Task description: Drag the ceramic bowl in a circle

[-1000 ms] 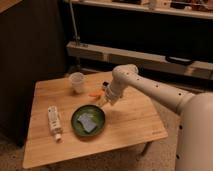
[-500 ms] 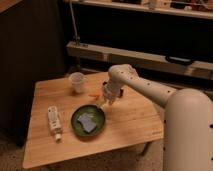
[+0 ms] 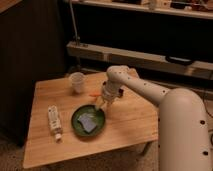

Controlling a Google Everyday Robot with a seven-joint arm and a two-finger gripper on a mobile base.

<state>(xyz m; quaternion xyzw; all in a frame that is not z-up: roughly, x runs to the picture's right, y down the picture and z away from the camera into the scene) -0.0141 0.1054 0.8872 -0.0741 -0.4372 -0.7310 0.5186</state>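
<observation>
The ceramic bowl (image 3: 79, 120) sits near the middle of the table (image 3: 131, 120). The hand (image 3: 101, 105) hangs at its one o'clock rim; it is part open. A bottle (image 3: 54, 121) lies at the bowl's nine o'clock.
</observation>
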